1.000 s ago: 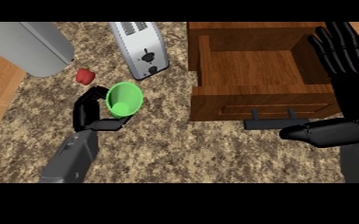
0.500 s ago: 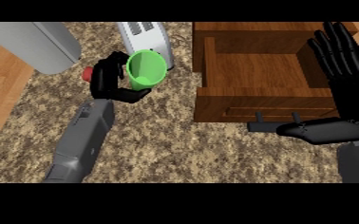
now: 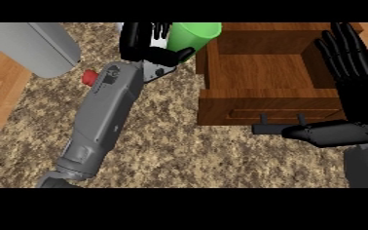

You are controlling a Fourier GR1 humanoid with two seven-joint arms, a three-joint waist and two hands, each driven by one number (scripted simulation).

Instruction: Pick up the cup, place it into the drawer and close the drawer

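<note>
My left hand [image 3: 147, 41] is shut on the green cup [image 3: 193, 36], which is lifted and sits just left of the open wooden drawer [image 3: 267, 73], near its back left corner. The grey left forearm slants up from the lower left and the black hand at its end hides most of the toaster behind it. The drawer's inside is bare wood, and its dark handle [image 3: 277, 126] sticks out from the front panel. My right hand [image 3: 345, 78] stands open at the right edge, fingers up beside the drawer's right wall, with the thumb reaching toward the handle.
A grey rounded appliance [image 3: 43, 48] lies at the upper left. A small red object [image 3: 89, 77] peeks out beside my left forearm. The speckled counter [image 3: 187, 151] spreads in front of the drawer, with a wooden strip along the left edge.
My left hand has carried the green cup up and to the right, from in front of the toaster to the drawer's left rim. The right hand has stayed in place.
</note>
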